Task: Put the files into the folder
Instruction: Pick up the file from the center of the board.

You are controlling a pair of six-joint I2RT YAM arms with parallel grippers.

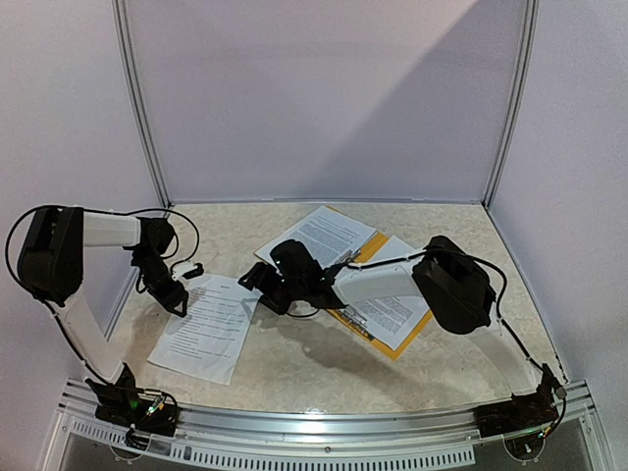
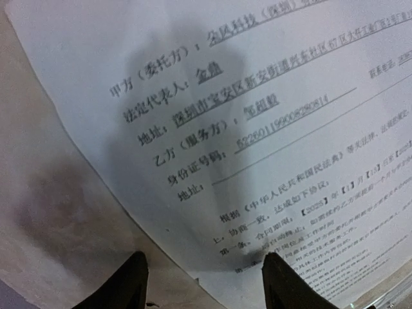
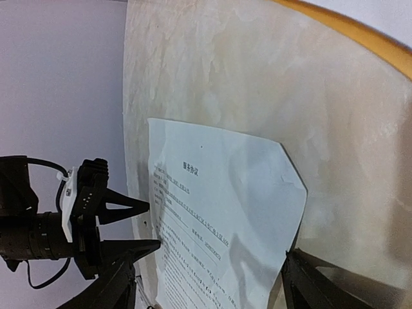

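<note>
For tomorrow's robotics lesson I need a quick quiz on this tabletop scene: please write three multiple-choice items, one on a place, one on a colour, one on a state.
1. Where does the loose sheet lie?
A. On the table, left of the folder
B. Inside the folder
C. Against the back wall

2. What colour is the folder?
A. Blue
B. Orange-yellow
C. Green

3. How do the left gripper's fingers stand?
A. Shut on the folder
B. Apart, with the sheet's edge in the gap between them
C. Shut on a pen

Key:
1 A, the top view shows the sheet on the table, clear of the folder.
2 B, its rim shows orange-yellow around the sheets on it.
3 B, the left wrist view shows both fingers spread with printed paper between them.
</note>
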